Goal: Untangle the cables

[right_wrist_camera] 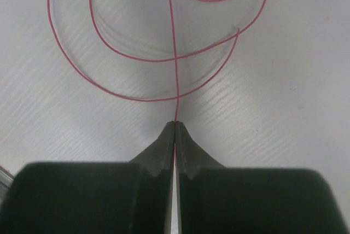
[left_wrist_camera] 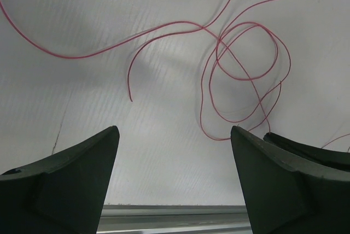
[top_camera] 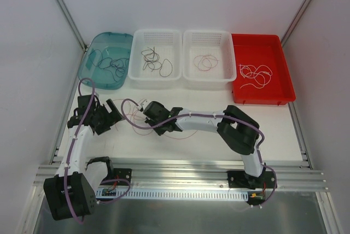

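A thin red cable [right_wrist_camera: 173,42] lies in loose loops on the white table, and one strand of it runs straight into my right gripper [right_wrist_camera: 175,122], which is shut on it at the fingertips. In the top view the right gripper [top_camera: 144,108] reaches left across the table's middle. My left gripper [left_wrist_camera: 174,131] hovers open just over the table with nothing between its fingers. The same red cable [left_wrist_camera: 203,27] curls ahead of it and to its right. From above, the left gripper [top_camera: 112,115] sits close to the left of the right one.
Along the back stand a teal tray [top_camera: 87,72] with dark cables, a white basket [top_camera: 157,81] with black ones, a second white basket [top_camera: 209,81] with pinkish ones, and a red tray [top_camera: 284,94] with white ones. An aluminium rail [top_camera: 180,168] borders the near edge.
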